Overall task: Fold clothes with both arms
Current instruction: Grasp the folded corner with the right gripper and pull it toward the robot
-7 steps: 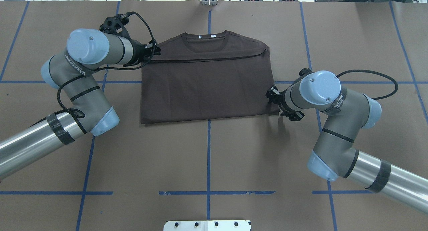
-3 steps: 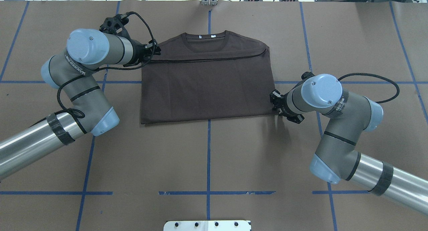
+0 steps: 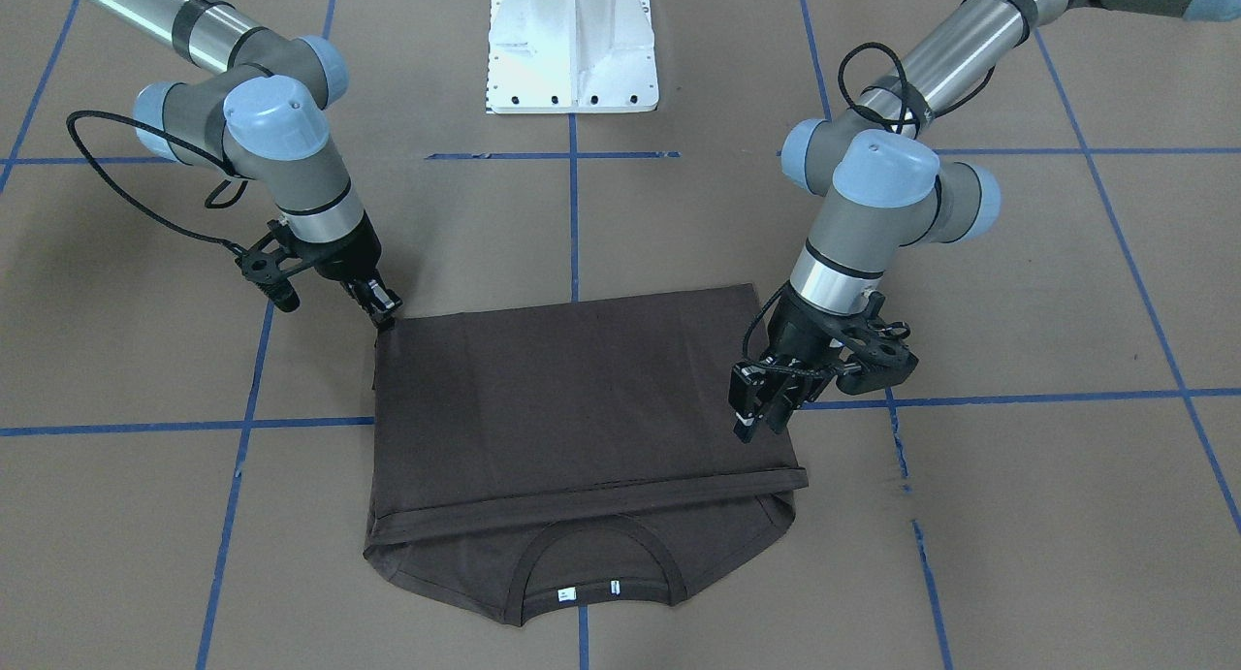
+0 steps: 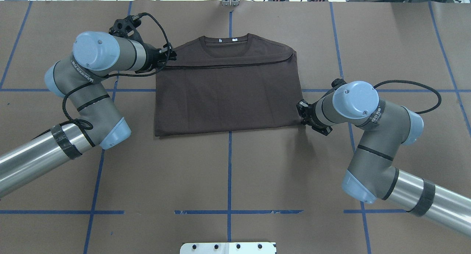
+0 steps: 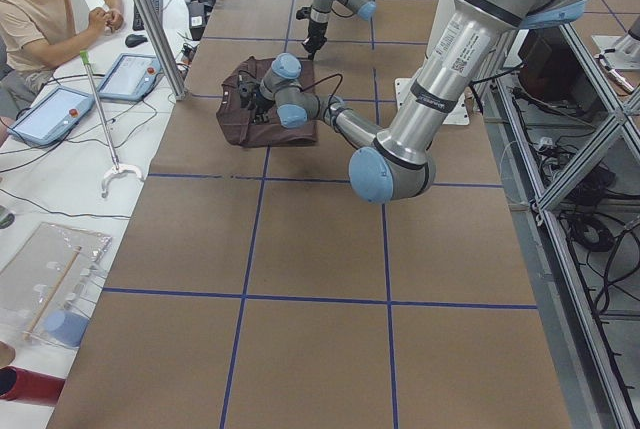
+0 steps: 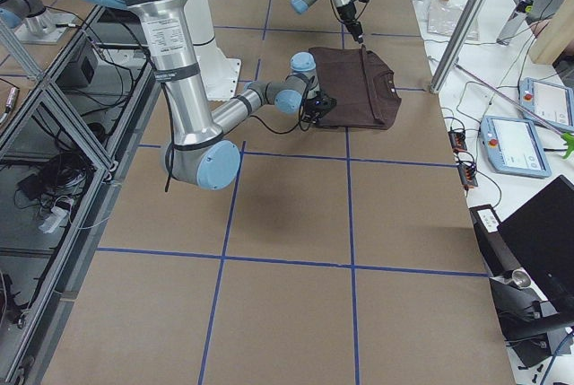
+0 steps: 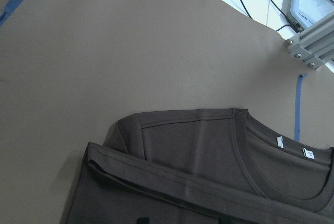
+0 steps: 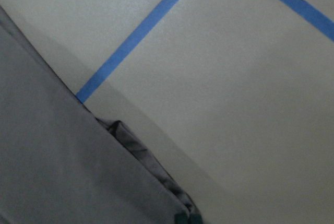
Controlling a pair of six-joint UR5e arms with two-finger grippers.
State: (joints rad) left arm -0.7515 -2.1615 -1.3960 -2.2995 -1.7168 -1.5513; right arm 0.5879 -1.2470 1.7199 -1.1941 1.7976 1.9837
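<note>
The shirt (image 4: pixel 228 96) lies flat on the desk (image 4: pixel 228 180), a bit past the middle, right across the centre tape line (image 4: pixel 229 165). In the overhead view the collar (image 4: pixel 201 45) is at 12 o'clock with two little white tags (image 4: pixel 234 39) showing. The bottom half is folded up over the chest, so the hem runs side to side just under the neckline, and the sleeves are tucked under. It's a pretty neat rectangle.

The left tool (image 4: pixel 171 57) is at the shirt's 10 o'clock corner, right where the hem ends. Its fingers (image 3: pixel 745 410) point down with a small gap between them. The left wrist view shows the folded edge underneath, and nothing looks gripped. I can't tell if the tips touch the cloth.

The right tool (image 4: pixel 303 116) is at the 4 o'clock corner, tips down at the desk. The right wrist view shows that corner a bit rumpled and running straight into the tips, which are closed together, so it looks pinched onto the cloth.

The white pedestal (image 3: pixel 572 49) is at the robot's end of the desk. In the left side view a person (image 5: pixel 40 9) sits at a white bench beside the desk.
</note>
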